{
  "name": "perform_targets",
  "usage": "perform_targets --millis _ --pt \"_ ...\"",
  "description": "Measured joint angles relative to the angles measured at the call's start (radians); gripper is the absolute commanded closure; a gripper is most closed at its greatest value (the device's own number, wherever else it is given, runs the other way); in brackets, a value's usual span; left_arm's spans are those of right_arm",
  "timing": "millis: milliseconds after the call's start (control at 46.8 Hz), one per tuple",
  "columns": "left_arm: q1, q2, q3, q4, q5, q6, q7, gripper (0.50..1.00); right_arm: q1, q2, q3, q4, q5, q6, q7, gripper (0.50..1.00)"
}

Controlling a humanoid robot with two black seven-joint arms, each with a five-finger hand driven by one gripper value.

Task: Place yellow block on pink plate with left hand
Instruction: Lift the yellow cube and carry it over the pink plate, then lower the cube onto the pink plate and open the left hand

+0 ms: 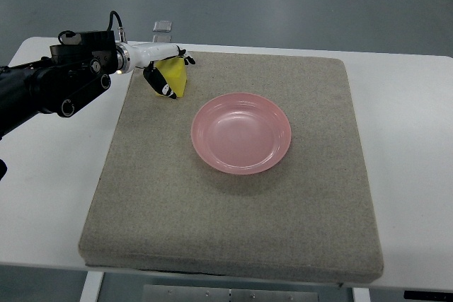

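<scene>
Yellow block (175, 76): bright yellow, plain faces, looks wedge-like or angular from above, lower corner pointing toward the plate; exact shape hard to tell, partly covered by fingers. No print or label visible on it.

Left robot hand (167, 70) comes in from the left edge, at the far-left corner of the mat (233, 224). White wrist section, black fingers (161, 86) with white tips curled around the block, one set on the near-left side, another dark fingertip at the far-right top edge. Hand is closed on the block. Cannot tell whether the block touches the mat or is just above it.

Left arm (49, 86): black, bulky, black cable looping off the top, small lit spot where black meets the white wrist. No readable writing on it.

Pink plate (241, 133): round, glossy, shallow with raised rim, nothing in it, sits near the mat's middle, slightly toward the far side. Block is to the plate's far-left, near but clearly apart.

Mat: grey-beige, coarse texture, squarish, lies on a white table (417, 125).

Small clear square thing (163, 26) at the table's far edge, just beyond the hand; too small to identify. No brands or text legible anywhere.
</scene>
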Motion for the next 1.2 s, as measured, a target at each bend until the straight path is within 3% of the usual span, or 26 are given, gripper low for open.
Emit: perform_targets --millis 192,534,619,790,875,1046,1196 --pt "-0.002 0.001 0.002 0.000 0.060 0.016 0.001 0.999 0.001 0.000 0.000 0.000 0.000 0.000 0.000 0.576" --pt "-0.106 0.023 -0.007 -0.018 0.043 0.014 0.001 1.000 0.001 0.000 0.000 0.001 0.000 0.000 0.000 0.576" --pt "-0.122 0.058 -0.009 -0.088 0.041 0.010 -0.002 1.000 0.001 0.000 0.000 0.000 0.000 0.000 0.000 0.576" --pt "-0.124 0.139 -0.012 -0.348 0.039 -0.023 -0.002 1.000 0.001 0.000 0.000 0.000 0.000 0.000 0.000 0.576" --pt "-0.124 0.151 -0.013 -0.429 0.038 -0.045 -0.002 1.000 0.000 0.000 0.000 0.000 0.000 0.000 0.000 0.576" --pt "-0.104 0.152 -0.003 -0.547 0.042 -0.109 -0.011 1.000 0.001 0.000 0.000 0.000 0.000 0.000 0.000 0.576" --pt "-0.097 0.142 0.011 -0.575 0.053 -0.118 -0.012 1.000 0.000 0.000 0.000 0.000 0.000 0.000 0.000 0.576"
